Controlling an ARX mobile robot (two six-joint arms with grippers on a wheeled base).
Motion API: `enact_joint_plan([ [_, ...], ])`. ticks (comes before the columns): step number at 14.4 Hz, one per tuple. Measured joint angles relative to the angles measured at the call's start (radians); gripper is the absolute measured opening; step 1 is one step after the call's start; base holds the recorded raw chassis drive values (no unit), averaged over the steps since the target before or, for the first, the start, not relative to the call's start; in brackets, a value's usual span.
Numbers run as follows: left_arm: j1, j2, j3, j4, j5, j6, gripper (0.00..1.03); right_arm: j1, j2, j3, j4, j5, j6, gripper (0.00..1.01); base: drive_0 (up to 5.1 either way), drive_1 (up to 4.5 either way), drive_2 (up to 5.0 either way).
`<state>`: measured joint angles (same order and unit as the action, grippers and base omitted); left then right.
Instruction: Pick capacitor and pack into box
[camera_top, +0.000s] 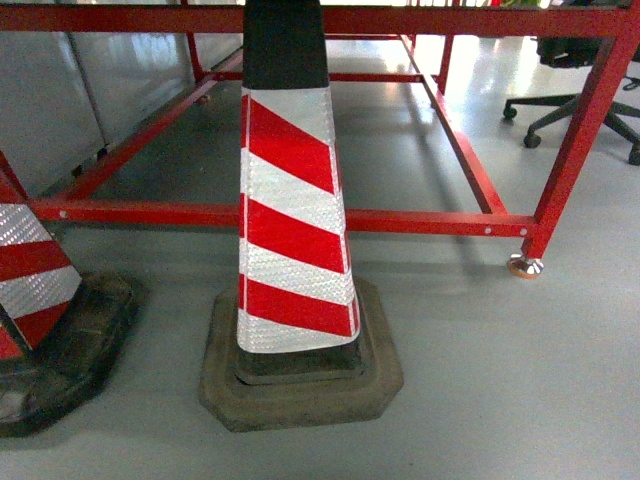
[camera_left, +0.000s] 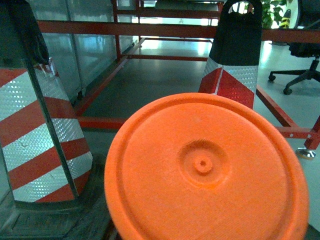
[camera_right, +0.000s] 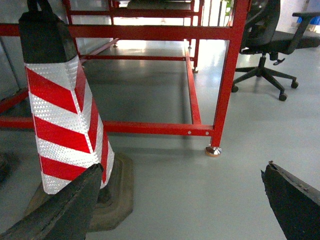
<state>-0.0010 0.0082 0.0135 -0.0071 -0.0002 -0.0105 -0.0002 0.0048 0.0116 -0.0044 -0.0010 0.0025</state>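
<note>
Head view: traffic cone (camera_top: 292, 220) at centre, on floor (camera_top: 500, 380); second cone (camera_top: 35, 300) at 9 o'clock; frame (camera_top: 400, 220) behind; office chair (camera_top: 575, 100) at 2 o'clock.

A large orange disc (camera_left: 205, 172), ridged near its rim and dimpled at the centre, is seen filling the near right. A red-and-white striped cone (camera_left: 42, 145) is set on a dark base at the near left; a second cone (camera_left: 231, 65) is placed farther off. Behind them a red metal frame (camera_left: 130, 29) is raised over grey floor (camera_left: 150, 80), and an office chair (camera_left: 302, 55) is parked far right.
</note>
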Motion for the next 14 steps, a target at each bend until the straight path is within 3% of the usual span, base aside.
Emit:
enact_joint_plan([
  [14, 0.000, 0.000, 0.000, 0.001, -0.001, 0.005, 0.44, 0.000, 0.000, 0.000, -0.002, 0.001, 0.000, 0.98, 0.0, 0.00, 0.0],
])
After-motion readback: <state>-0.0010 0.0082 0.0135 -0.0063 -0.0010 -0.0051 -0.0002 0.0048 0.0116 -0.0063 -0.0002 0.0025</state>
